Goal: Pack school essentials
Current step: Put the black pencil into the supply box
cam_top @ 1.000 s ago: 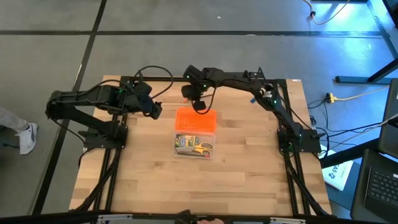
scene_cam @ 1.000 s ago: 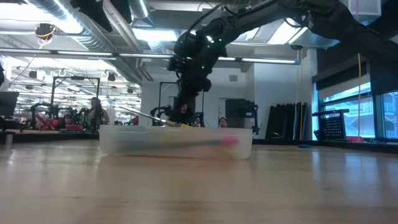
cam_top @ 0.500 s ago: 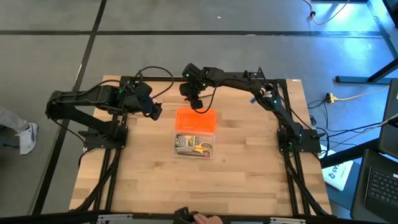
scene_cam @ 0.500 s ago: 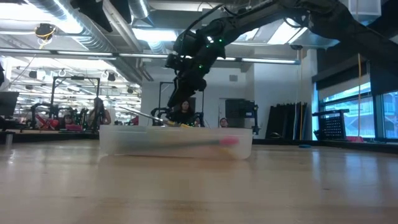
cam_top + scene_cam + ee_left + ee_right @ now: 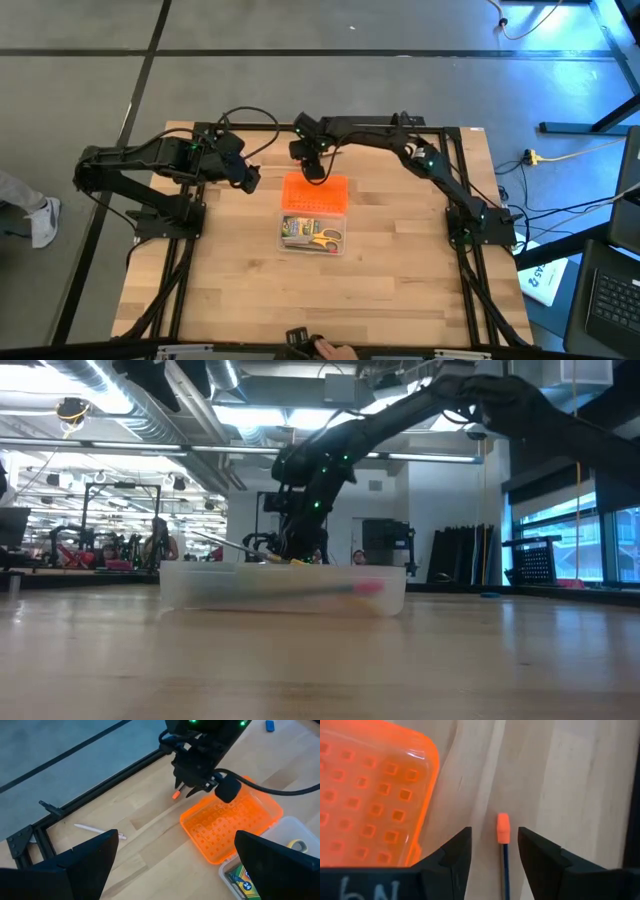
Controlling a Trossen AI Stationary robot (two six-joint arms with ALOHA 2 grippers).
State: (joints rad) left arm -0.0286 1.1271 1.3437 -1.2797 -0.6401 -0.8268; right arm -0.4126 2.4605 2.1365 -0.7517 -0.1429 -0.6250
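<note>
The clear box (image 5: 312,227) sits mid-table, and everything else is placed from it. Its near open half holds the green-yellow crayon box (image 5: 297,228) and the yellow-handled scissors (image 5: 323,238), lying side by side inside the walls. In the low view a pink-tipped stick (image 5: 366,587) shows through the box's front wall, though which item it belongs to cannot be told. The orange lid (image 5: 314,194) covers the box's far half, its surface dotted with small square dimples.

Just past the lid's far edge, the right gripper (image 5: 314,170) hangs low over the wood with its fingers spread. Between them, in the right wrist view, lies a thin blue pencil (image 5: 504,850) with an orange eraser tip, flat on the table beside the lid's corner; neither finger touches it.

To the box's left and a little farther back, the left gripper (image 5: 250,178) waits above the table, its fingers wide apart and holding nothing. A white pen (image 5: 98,830) lies on the wood near the table's far frame rail, well apart from the box. A tiny blue piece (image 5: 269,725) rests on the table well to the right of the lid.
</note>
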